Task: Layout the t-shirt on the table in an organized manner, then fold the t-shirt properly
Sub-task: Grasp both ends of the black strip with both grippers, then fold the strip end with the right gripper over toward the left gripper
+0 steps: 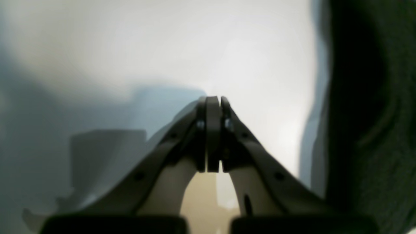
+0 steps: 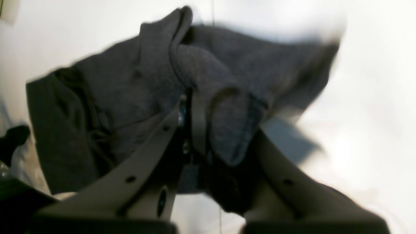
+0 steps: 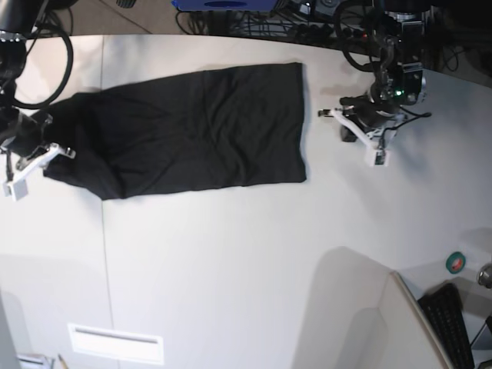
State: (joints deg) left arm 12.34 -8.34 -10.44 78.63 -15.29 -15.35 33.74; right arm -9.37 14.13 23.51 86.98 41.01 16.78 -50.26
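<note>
The black t-shirt lies spread in a long band across the far half of the white table, plain side up; no print shows. My right gripper is at the shirt's left end, shut on a bunched fold of the cloth; its fingertips pinch the fabric. My left gripper is just off the shirt's right edge. In the left wrist view it is shut and empty over bare table, with the dark shirt edge to its right.
A thin dark seam runs down the table on the left. A green tape roll and a keyboard sit at the right front. A pale panel stands at the front right. Cables crowd the far edge.
</note>
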